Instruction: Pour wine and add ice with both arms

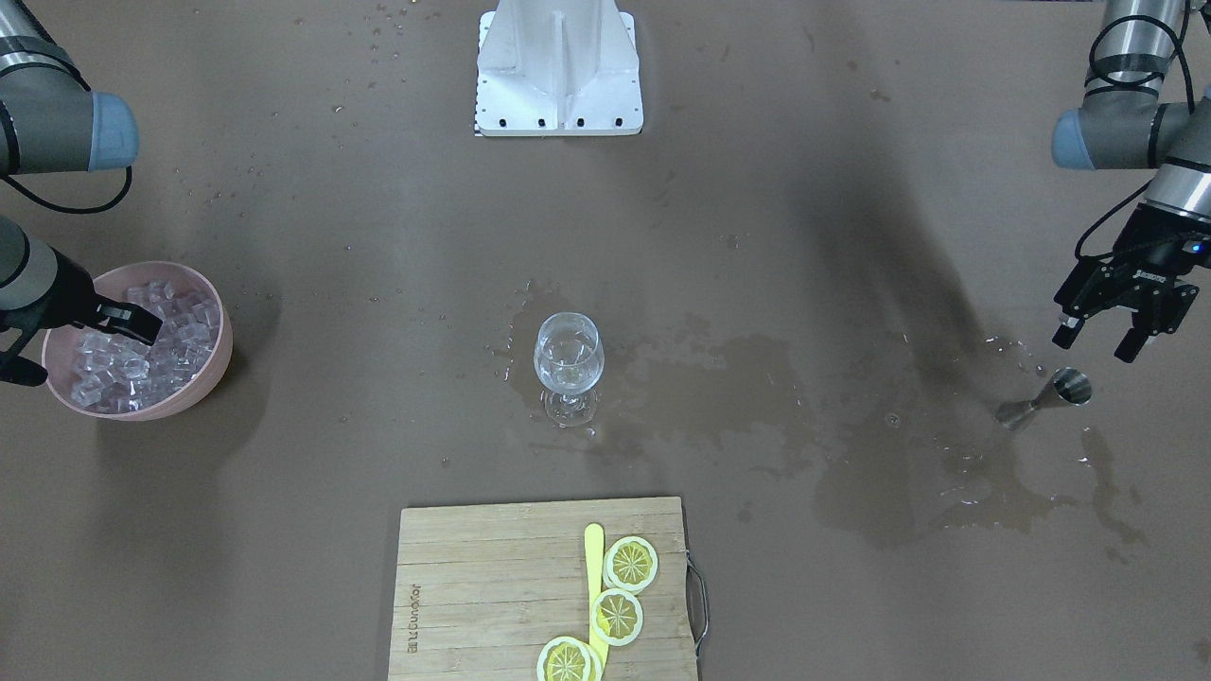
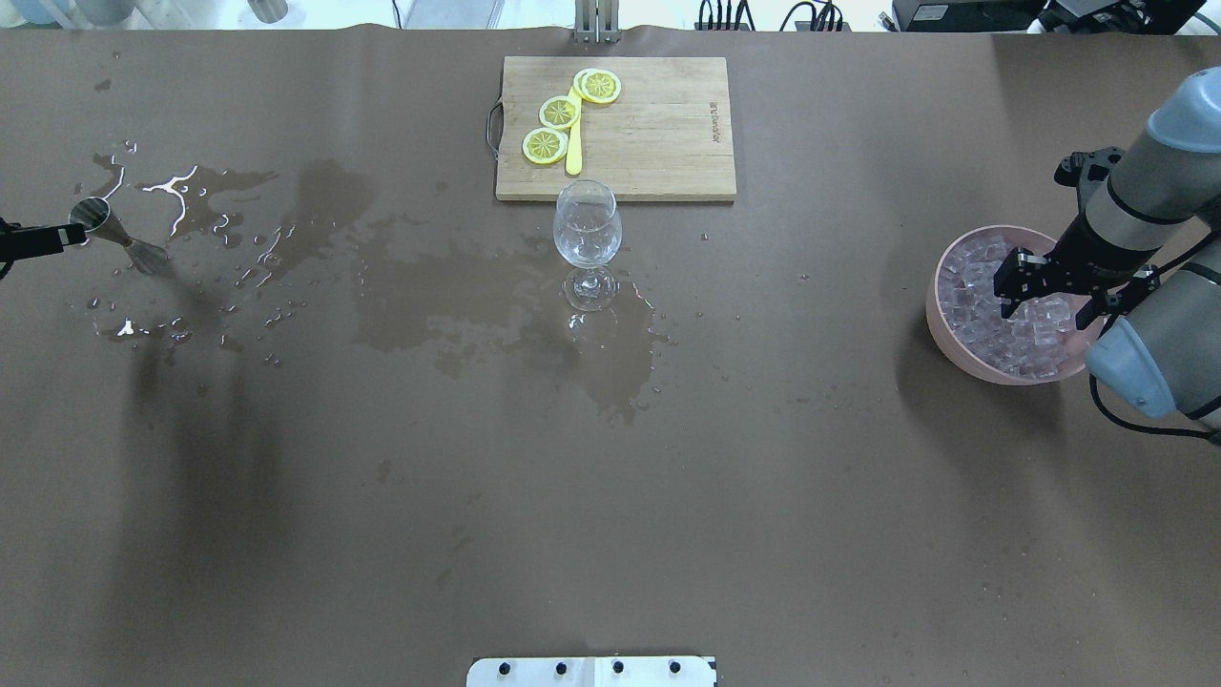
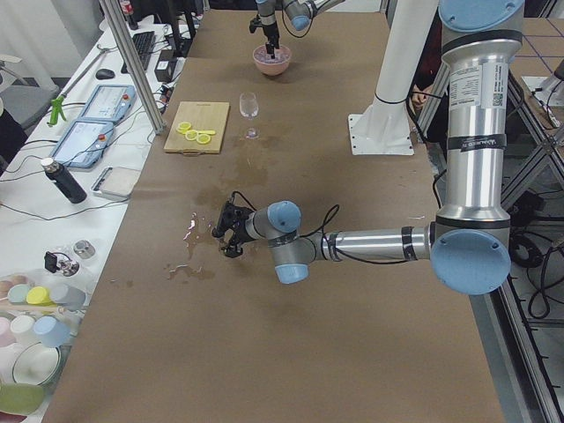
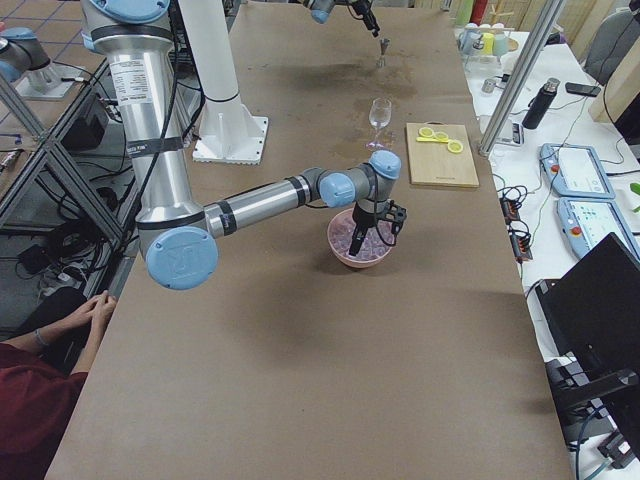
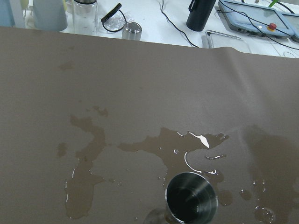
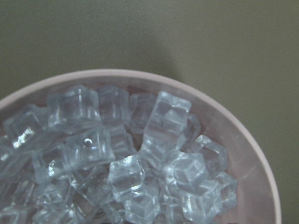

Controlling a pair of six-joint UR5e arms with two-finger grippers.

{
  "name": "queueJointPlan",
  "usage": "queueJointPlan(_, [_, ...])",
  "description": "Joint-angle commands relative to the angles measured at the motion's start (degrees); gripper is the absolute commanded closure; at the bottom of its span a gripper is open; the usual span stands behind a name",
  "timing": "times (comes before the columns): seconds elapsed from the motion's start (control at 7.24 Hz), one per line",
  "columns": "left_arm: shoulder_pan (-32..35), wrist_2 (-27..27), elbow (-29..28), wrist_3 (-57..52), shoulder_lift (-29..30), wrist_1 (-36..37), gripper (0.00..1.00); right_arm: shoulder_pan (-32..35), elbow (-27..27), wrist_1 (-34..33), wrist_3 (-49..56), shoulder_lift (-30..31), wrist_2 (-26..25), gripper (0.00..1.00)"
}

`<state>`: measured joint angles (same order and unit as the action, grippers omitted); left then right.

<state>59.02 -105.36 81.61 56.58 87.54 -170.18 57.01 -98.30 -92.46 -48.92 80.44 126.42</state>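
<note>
Overhead exterior: the right gripper (image 2: 1045, 307) is closing among ice cubes (image 2: 973, 286) by the right edge of the surface (image 2: 763, 477); one could be squeezed out.

I record a wooden cutting board (image 1: 492, 586) at the bench (image 1: 312, 530) edge, bearing three lemon slices (image 1: 631, 564) beside a yellow strip (image 1: 593, 553). A stemmed glass (image 1: 569, 364) stands upright mid-bench. A steel jigger (image 1: 1045, 397) sits among wet patches (image 1: 851, 463). White base bracket (image 1: 558, 71) at the opposite edge.
</note>
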Motion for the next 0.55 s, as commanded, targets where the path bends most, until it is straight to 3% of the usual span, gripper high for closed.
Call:
queueJointPlan(0.0, [-4.09, 5.15, -0.74, 1.24, 1.31, -0.24, 0.02, -1.37, 0.39, 0.0, -0.21, -0.11, -0.56, 0.21])
queueJointPlan(0.28, [-4.09, 5.86, -1.27, 0.29, 1.75, -0.24, 0.02, -1.29, 0.92, 0.0, -0.38, -0.19, -0.74, 0.23])
queueJointPlan(0.41, [-4.09, 8.74, -1.88, -1.29, 2.28, 0.02, 0.02, -1.46, 0.92, -0.09, -0.38, -0.11, -0.74, 0.23])
